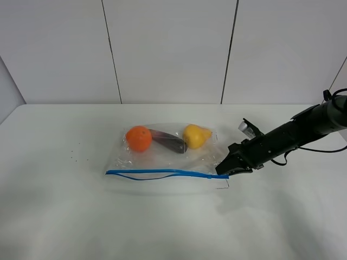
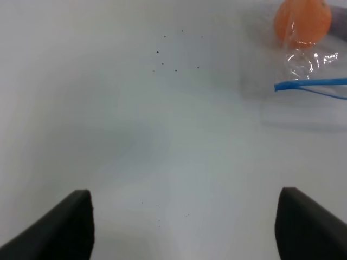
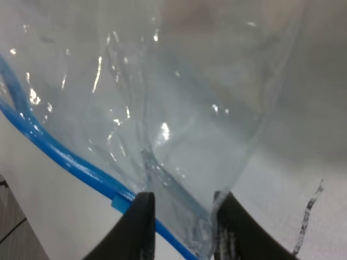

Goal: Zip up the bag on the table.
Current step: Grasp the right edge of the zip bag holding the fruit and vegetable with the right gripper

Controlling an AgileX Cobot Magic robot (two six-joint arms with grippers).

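Clear plastic bag [image 1: 162, 158] corner sits pinched in the right gripper [image 3: 181, 208] (left gripper [image 2: 184, 230] gapes wide).

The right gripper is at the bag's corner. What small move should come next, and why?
Probably close the right gripper fully on the bag at its corner. Its fingers straddle the plastic beside the end of the blue seal strip, with a gap between them, so the grip looks unfinished. The left gripper hangs open over the table.
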